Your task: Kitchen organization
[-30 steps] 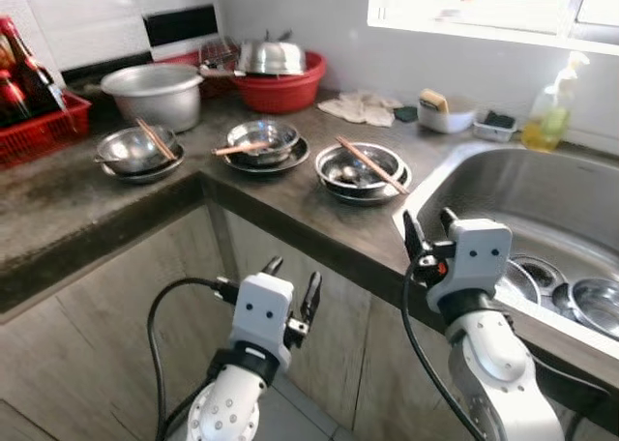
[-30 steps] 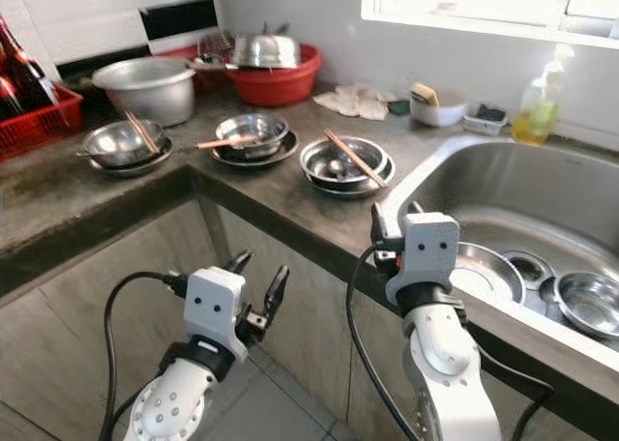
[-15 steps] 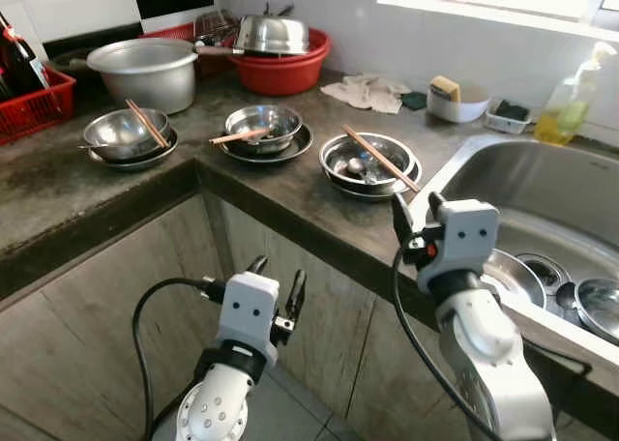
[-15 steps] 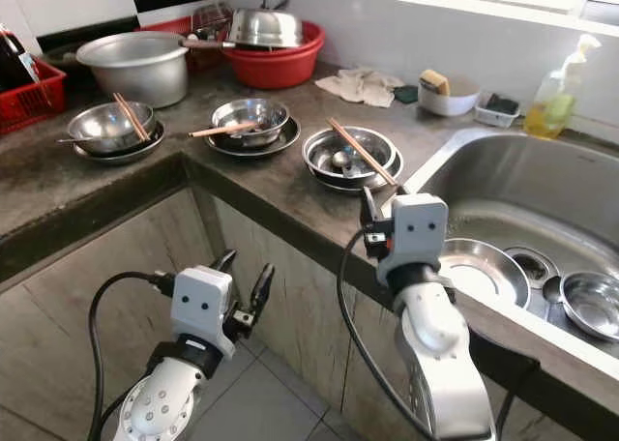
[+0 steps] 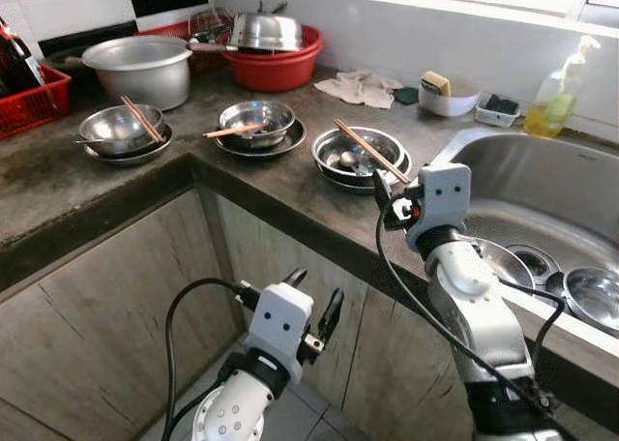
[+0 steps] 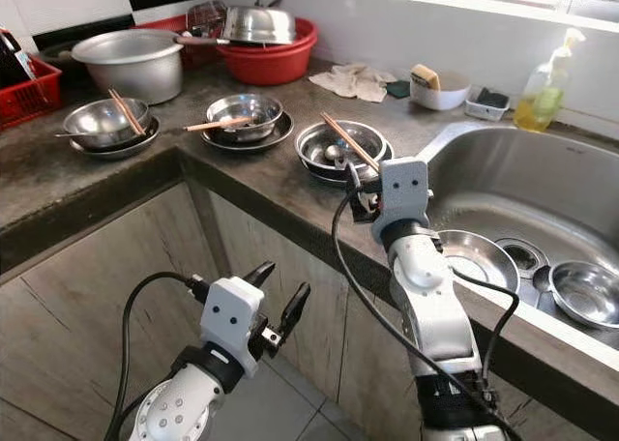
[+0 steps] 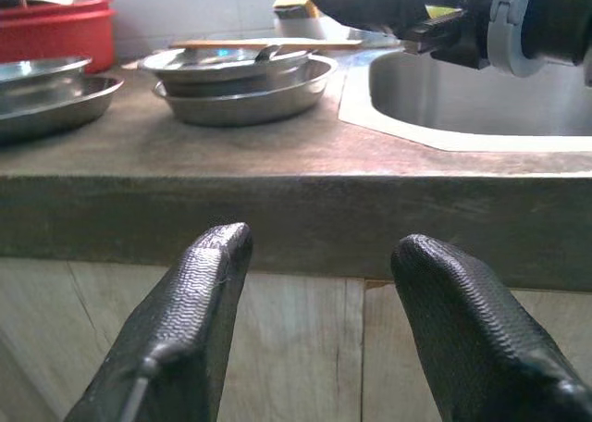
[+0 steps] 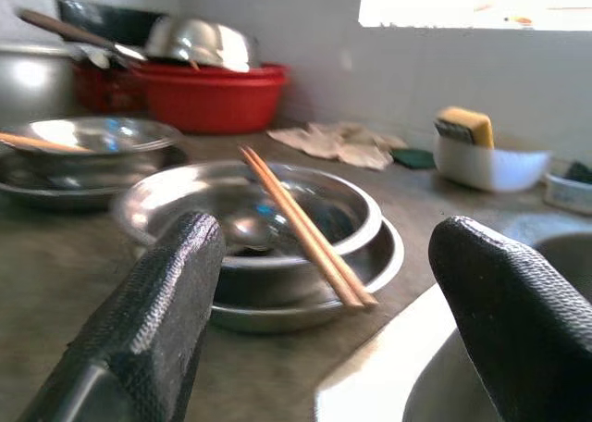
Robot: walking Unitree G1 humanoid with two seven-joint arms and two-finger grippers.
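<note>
Three steel bowls sit on plates along the dark counter, each with chopsticks across it: a left bowl [image 5: 118, 130], a middle bowl [image 5: 256, 122] and a right bowl [image 5: 360, 159]. A spoon lies inside the right bowl [image 8: 268, 228], and wooden chopsticks [image 8: 301, 223] rest across its rim. My right gripper [image 5: 383, 186] is open, low over the counter's front edge, just short of that bowl and pointing at it. Down in front of the cabinet doors my left gripper [image 5: 314, 296] is also open, at about counter height, holding nothing.
The steel sink [image 5: 542, 185] on the right holds a plate [image 5: 503, 262] and a small bowl [image 5: 590, 296]. At the back stand a big aluminium pot [image 5: 140, 69], a red basin [image 5: 276, 69], a red crate [image 5: 34, 98], a cloth [image 5: 363, 88], a sponge dish [image 5: 450, 98] and a soap bottle [image 5: 551, 107].
My right gripper has moved forward, from the counter's edge near the sink to the right bowl. The left gripper stays low and has drifted a little right. The camera has shifted.
</note>
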